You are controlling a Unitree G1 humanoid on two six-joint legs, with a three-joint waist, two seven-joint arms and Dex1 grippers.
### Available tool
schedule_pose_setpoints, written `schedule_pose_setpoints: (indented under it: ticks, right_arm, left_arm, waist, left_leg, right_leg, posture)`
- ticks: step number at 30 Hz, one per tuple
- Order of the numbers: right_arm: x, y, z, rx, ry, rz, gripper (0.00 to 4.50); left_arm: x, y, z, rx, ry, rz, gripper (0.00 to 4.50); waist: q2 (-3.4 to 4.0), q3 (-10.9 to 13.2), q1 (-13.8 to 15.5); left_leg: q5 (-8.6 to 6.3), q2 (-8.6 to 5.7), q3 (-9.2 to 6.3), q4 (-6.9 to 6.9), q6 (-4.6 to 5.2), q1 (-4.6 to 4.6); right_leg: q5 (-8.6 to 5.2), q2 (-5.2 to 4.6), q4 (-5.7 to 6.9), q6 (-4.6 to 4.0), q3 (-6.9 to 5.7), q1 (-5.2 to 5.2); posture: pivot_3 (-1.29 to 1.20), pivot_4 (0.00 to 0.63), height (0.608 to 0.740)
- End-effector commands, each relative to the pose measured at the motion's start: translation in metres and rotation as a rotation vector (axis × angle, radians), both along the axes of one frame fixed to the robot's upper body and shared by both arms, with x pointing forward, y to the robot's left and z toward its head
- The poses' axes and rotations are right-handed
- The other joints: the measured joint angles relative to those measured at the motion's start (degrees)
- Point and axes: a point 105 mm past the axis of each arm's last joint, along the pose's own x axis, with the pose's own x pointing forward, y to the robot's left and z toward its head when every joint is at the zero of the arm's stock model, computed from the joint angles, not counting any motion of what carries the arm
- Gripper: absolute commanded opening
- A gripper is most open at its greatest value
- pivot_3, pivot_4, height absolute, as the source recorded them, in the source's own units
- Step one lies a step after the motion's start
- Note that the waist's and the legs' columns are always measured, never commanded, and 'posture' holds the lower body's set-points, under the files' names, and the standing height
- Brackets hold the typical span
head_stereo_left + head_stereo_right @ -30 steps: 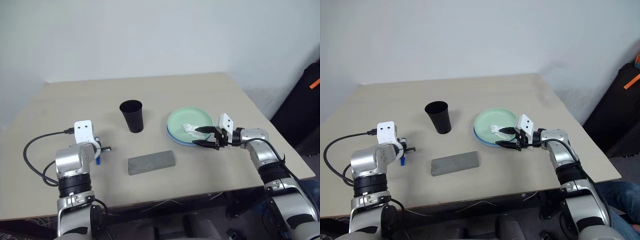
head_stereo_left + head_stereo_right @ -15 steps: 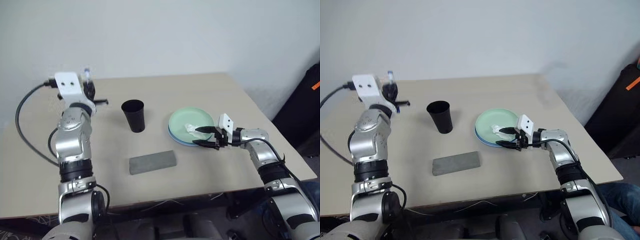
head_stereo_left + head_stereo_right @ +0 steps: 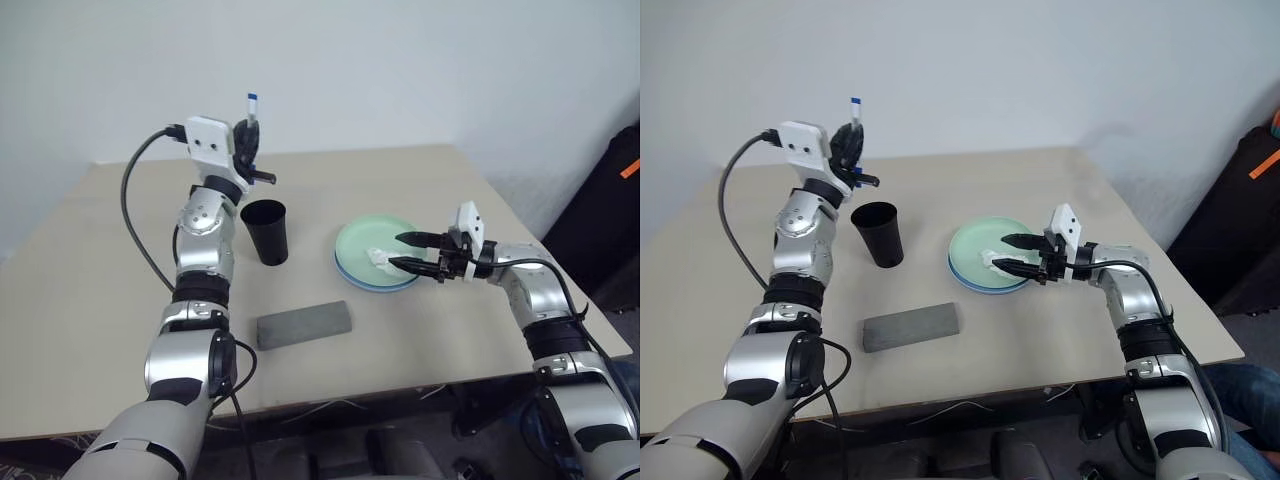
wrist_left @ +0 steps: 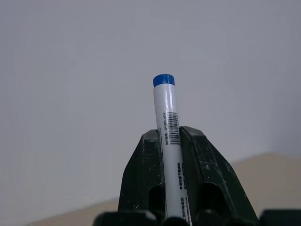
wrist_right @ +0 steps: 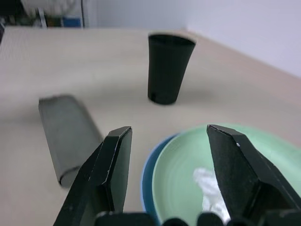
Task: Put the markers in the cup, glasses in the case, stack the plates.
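The blue-capped marker (image 3: pixel 252 108), pinched upright in the closed left gripper (image 3: pixel 247 150) just above and behind the black cup (image 3: pixel 265 231), could miss the rim and, I judge, topple the cup, while the right gripper (image 3: pixel 403 251) gapes empty over the mint green plate (image 3: pixel 365 240).

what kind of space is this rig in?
Probably a lab or test room rather than a home: a bare beige table against a plain white wall, with staged props, a black cup, stacked plates and a grey case.
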Motion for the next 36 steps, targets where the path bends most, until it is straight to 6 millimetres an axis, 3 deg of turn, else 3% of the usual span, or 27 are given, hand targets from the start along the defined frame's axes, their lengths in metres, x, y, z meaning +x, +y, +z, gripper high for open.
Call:
schedule_pose_setpoints:
  ticks: [1,12,20,29,33,36]
  right_arm:
    - [-0.001,-0.005,0.016,0.030,-0.047,-0.015,2.75]
    - [-0.002,-0.011,0.015,0.017,-0.049,-0.045,2.75]
    - [-0.001,-0.011,0.015,0.005,-0.054,-0.049,2.75]
    - [-0.001,-0.008,0.014,0.008,-0.050,-0.042,2.75]
    - [0.001,-0.008,0.015,0.023,-0.043,-0.052,2.75]
    - [0.004,-0.016,0.019,0.053,-0.032,-0.083,2.75]
  left_arm:
    - [0.002,-0.006,0.012,0.021,-0.055,-0.005,0.14]
    - [0.005,-0.006,-0.016,0.009,0.010,0.028,0.14]
    - [0.007,-0.009,-0.019,0.006,0.016,0.040,2.78]
    - [0.005,-0.005,-0.014,0.003,0.005,0.015,2.78]
    - [-0.003,-0.007,-0.007,-0.020,0.005,-0.149,2.78]
    - [-0.028,-0.012,-0.004,0.027,0.011,-0.371,2.78]
  waist:
    - [0.00,0.00,0.03]
    - [0.00,0.00,0.07]
    - [0.00,0.00,0.06]
    - [0.00,0.00,0.05]
    - [0.00,0.00,0.02]
    - [0.01,0.00,-0.43]
  left_leg:
    - [0.00,0.00,-0.01,0.00,0.00,0.00]
    - [0.00,0.00,-0.03,0.03,0.00,-0.03]
    - [0.00,0.00,-0.04,0.03,-0.01,-0.04]
    - [-0.01,0.00,-0.04,0.02,-0.01,-0.03]
    - [-0.01,0.00,-0.04,0.02,-0.01,-0.04]
    - [-0.01,0.02,-0.02,-0.01,-0.01,-0.03]
  right_leg:
    - [0.00,0.00,0.00,0.00,-0.01,0.00]
    - [0.02,-0.01,-0.02,0.04,-0.03,0.00]
    - [0.02,-0.01,-0.02,0.04,-0.04,0.00]
    - [0.02,-0.01,-0.02,0.05,-0.04,0.00]
    - [0.02,-0.01,-0.02,0.04,-0.04,-0.01]
    - [0.02,-0.01,-0.02,0.03,0.01,-0.01]
  posture:
    - [0.00,0.000,0.740]
    - [0.00,0.000,0.740]
    - [0.00,0.000,0.740]
    - [0.00,0.000,0.740]
    - [0.00,0.000,0.740]
    - [0.00,0.000,0.740]
